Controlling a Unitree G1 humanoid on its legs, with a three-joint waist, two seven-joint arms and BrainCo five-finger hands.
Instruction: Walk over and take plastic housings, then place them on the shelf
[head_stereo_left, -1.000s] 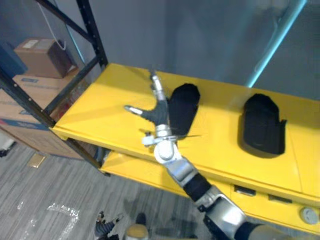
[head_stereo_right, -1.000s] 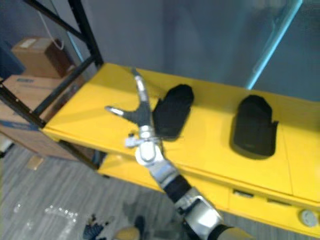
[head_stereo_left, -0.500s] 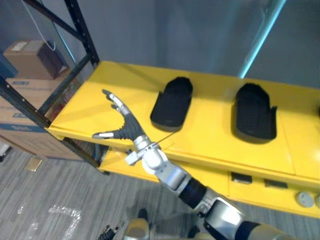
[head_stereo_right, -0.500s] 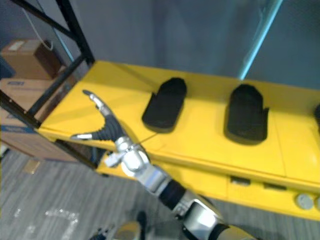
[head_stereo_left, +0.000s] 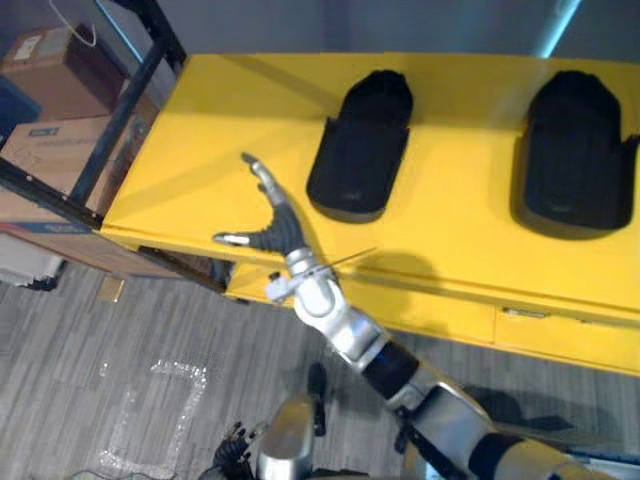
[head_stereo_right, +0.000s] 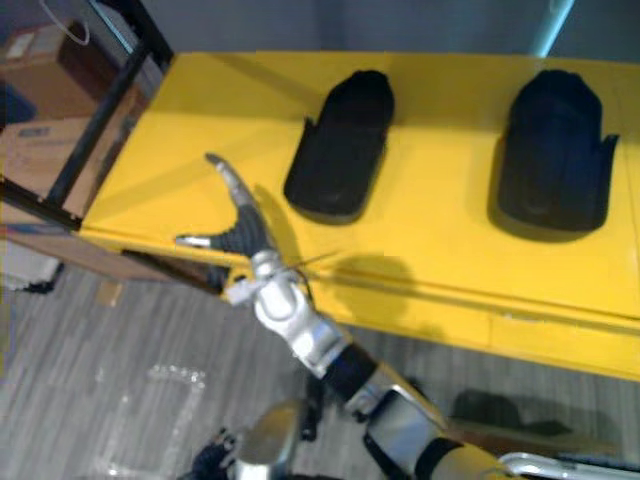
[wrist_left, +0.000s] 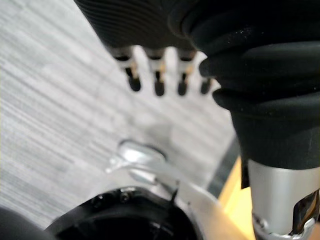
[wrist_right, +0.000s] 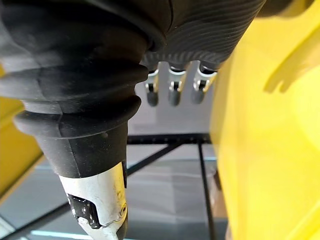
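Drawn back from the left housing (head_stereo_left: 360, 145), the right hand (head_stereo_left: 274, 230) hovers left of centre over the yellow shelf (head_stereo_left: 200, 130) edge, fingers apart, empty. The left hand (wrist_left: 145, 25) hangs with fingers relaxed. The 2 housings lie on the shelf, the right housing (head_stereo_left: 575, 150) at upper right.

On the shelf (head_stereo_left: 200, 130) lie the left housing (head_stereo_left: 360, 145) and the right housing (head_stereo_left: 573, 150), side by side. The right hand (head_stereo_left: 275, 228) hangs left of the left housing, seemingly over the shelf's front edge. Cardboard boxes (head_stereo_left: 50, 60) stand left of the shelf.
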